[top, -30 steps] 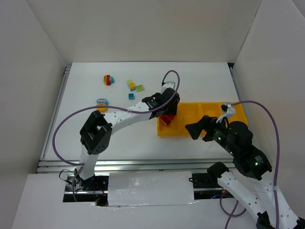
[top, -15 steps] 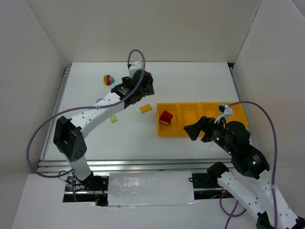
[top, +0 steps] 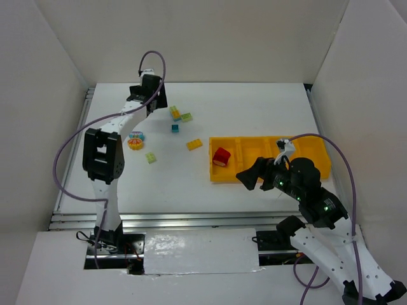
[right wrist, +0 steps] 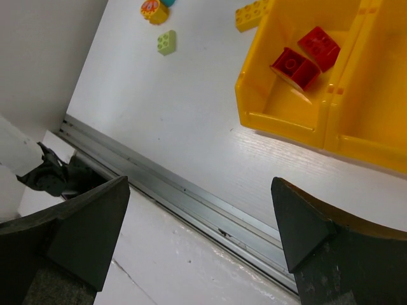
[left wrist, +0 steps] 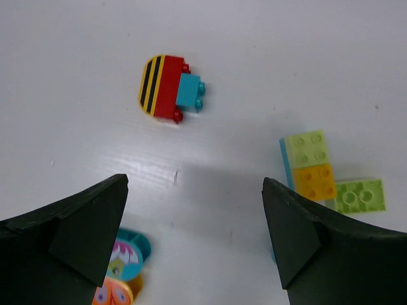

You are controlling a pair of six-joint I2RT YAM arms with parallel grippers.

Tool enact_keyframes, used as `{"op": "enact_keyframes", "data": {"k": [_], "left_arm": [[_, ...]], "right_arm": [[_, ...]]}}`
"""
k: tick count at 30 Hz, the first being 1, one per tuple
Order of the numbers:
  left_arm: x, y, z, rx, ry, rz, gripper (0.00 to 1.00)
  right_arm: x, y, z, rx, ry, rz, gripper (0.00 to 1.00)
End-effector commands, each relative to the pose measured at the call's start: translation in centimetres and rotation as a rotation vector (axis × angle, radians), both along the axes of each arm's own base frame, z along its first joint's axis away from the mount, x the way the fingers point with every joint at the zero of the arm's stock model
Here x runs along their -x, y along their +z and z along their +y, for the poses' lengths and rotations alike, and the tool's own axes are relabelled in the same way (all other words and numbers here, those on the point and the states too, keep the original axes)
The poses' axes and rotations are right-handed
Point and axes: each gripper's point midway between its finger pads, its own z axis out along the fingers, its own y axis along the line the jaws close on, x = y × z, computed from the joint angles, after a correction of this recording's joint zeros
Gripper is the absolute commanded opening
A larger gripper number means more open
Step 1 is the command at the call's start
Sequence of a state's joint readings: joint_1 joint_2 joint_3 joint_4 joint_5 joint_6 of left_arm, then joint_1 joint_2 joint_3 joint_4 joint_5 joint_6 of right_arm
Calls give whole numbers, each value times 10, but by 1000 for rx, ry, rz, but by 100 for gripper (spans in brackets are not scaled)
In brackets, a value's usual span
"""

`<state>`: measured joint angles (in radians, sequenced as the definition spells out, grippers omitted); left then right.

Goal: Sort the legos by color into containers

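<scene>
Nearest, the right fingers gape wide and empty just before the tray, whose end compartment holds two red bricks. Far left of the tray, the left fingers, also wide, hover over a red-teal clump. Taken whole, it would likely put teal among the reds.

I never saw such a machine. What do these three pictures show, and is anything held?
Two white robot arms stand at the near edge of a white table. The wide picture comes from a fixed camera above. The other two come from a camera on each wrist; the dark shapes at the bottom are that arm's jaws. The left arm looks on a red striped plastic brick joined to a teal one. The right arm sees two red plastic bricks inside the end compartment of a long yellow plastic tray. Both jaws stand open and empty.
</scene>
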<state>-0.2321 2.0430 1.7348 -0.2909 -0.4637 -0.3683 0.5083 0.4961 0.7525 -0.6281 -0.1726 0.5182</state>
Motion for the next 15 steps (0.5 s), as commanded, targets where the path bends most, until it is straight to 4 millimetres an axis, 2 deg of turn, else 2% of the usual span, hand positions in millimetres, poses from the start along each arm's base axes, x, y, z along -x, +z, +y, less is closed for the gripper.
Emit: {"op": "enact_keyframes", "data": {"k": [1,2,3,4,5,10,11,12,13,15], "left_arm": [[-47,4,9,-67,-129,-52,99],[-56,6,8,-55,-163,-51,99],[-60,-13,19,-47,-164,-19,99],[-65,-15,18,-16,-187,-27,99],[-69,-19,28,2,-182,-32,100],[-81,-26,28,48,-226,-63,100],[-82,-40,28,47,-232,-34,99],[-89,-35,26,41,-247,-44,100],[-90,-54,24,43,-259,-11,100],[-91,-65,28,30,-250,23,100]], "right_arm": [[-1,6,13,-22,67,-40,100],[-2,5,13,-21,69,-40,100],[-2,5,14,-22,72,-42,100],[-2,5,14,-23,75,-41,100],[-2,4,15,-20,82,-40,100],[-5,-1,16,2,87,-30,100],[-4,-2,16,5,90,-23,100],[-2,-2,17,2,101,-18,100],[-1,2,18,1,111,-24,100],[4,5,20,-1,135,-22,100]]}}
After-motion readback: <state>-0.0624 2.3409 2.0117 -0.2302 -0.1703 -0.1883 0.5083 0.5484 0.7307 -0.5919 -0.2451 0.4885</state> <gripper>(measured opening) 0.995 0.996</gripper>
